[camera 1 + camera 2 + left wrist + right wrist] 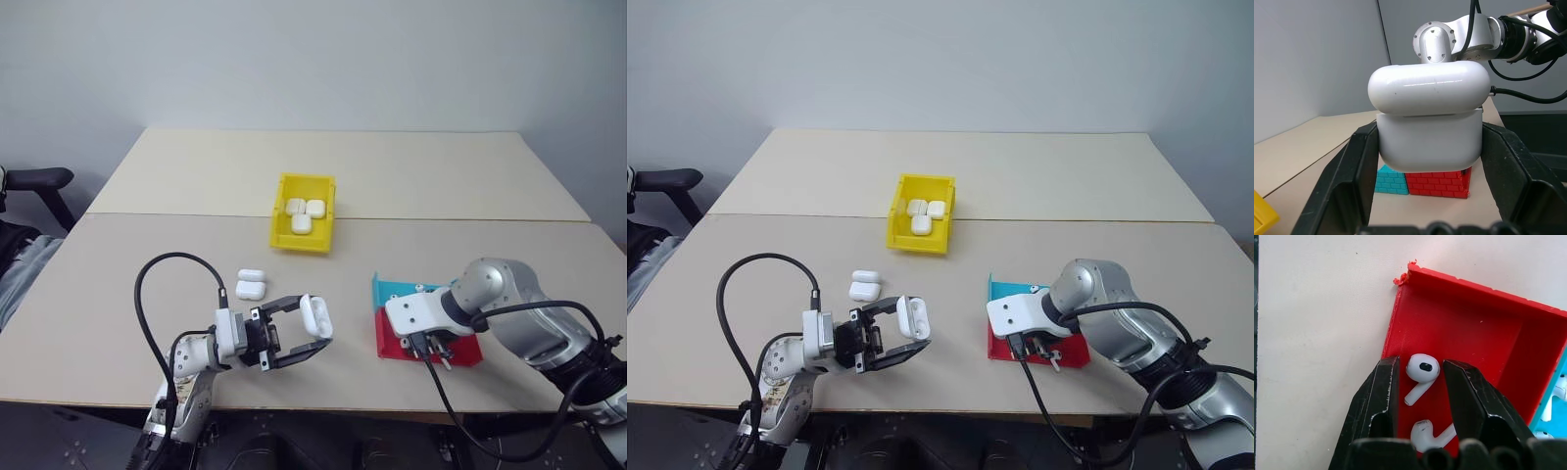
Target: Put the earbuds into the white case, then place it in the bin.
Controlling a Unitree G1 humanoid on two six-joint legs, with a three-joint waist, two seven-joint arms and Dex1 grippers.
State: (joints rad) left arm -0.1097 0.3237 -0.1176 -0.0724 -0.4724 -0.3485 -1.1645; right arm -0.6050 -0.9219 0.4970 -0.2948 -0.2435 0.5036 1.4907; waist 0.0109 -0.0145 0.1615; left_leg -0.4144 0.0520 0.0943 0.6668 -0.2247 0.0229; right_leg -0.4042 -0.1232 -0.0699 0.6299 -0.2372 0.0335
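My left gripper [315, 325] is shut on the white case [315, 313] and holds it above the table's front left. The case's lid [1429, 87] stands open. My right gripper [1421, 366] points down into the red tray [1469, 333] at the front right. It is open, and its fingers [1382, 391] straddle one of the earbuds [1422, 369] that lies on the tray floor. A second earbud [1431, 433] lies closer to the wrist. The yellow bin [302, 245] stands at the table's middle with three closed cases [305, 212] in it.
One more white case lies on the table between the bin and my left gripper. A teal tray [392, 291] with more earbuds [1558, 387] adjoins the red tray's far side. A black chair arm [37, 180] is at the far left.
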